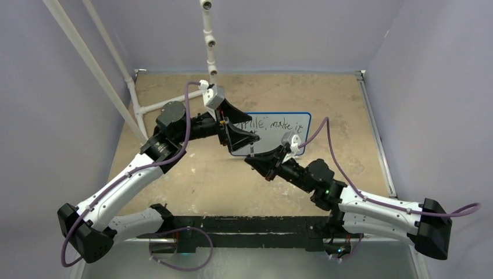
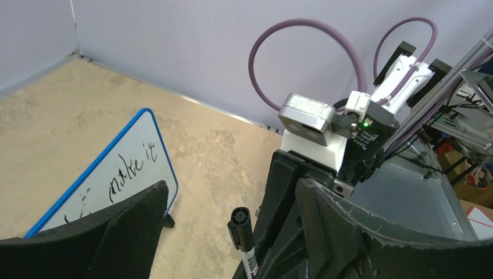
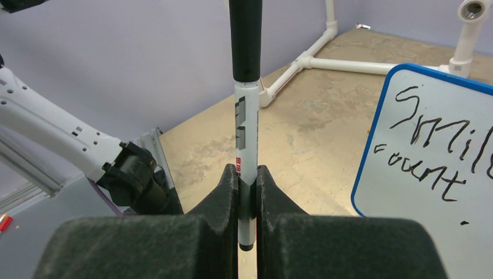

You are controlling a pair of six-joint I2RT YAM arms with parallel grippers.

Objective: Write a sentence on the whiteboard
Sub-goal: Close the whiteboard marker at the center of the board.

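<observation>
Robot lab, boxed test cell. Left arm (image 1: 125,186) and right arm (image 1: 378,203) bolted side by side at near edge of tan counter (image 1: 325,93). Plain lilac walls (image 1: 290,35) close counter in on three sides. White pipe frame (image 1: 87,54) rigged in far left corner. Purple cables (image 2: 305,21) loop along arms. Metal framing (image 2: 465,63) and cluttered gear beyond cell.

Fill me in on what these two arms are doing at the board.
The right end effector is shut on a marker, holding it upright with its black cap on. The left end effector is open by the left part of the whiteboard; the marker's capped end stands between its fingers without being gripped. The sentence is already there in two lines, roughly "Smile, make it" above "count", so the writing looks finished.
</observation>
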